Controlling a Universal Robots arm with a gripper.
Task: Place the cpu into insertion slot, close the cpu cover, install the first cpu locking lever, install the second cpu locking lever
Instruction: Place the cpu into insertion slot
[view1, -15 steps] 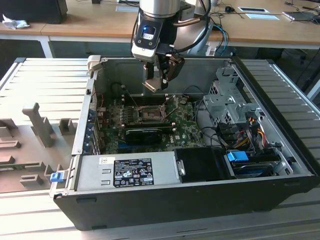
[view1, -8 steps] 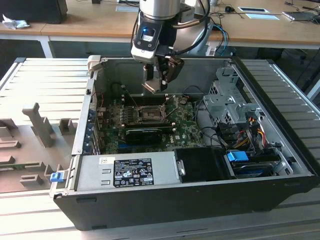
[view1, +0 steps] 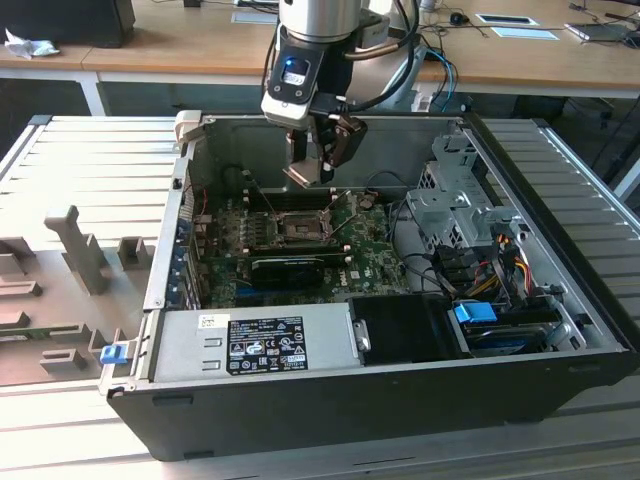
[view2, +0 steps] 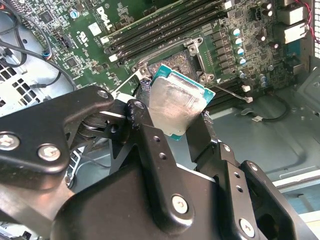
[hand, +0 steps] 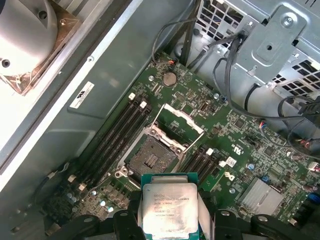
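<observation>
My gripper (hand: 169, 212) is shut on the cpu (hand: 169, 206), a square chip with a silvery face and green edge, pinched by its two sides between black fingers (view2: 142, 102). In the exterior view the gripper (view1: 308, 172) hangs inside the open computer case, a little above the green motherboard (view1: 365, 250). The insertion slot (hand: 151, 156) lies bare just beyond the chip, dark in its centre. The cpu cover (hand: 177, 121) stands tilted up from the slot's far side. In the second wrist view the cpu (view2: 177, 100) partly hides the insertion slot (view2: 186, 59).
Memory slots (hand: 117, 132) flank the socket on both sides. A long black card (view1: 300, 265) lies beside it. A power supply (view1: 260, 340), a metal drive cage (view1: 455, 200) and loose cables (view1: 485, 265) crowd the case. A round robot arm base sits outside the case wall.
</observation>
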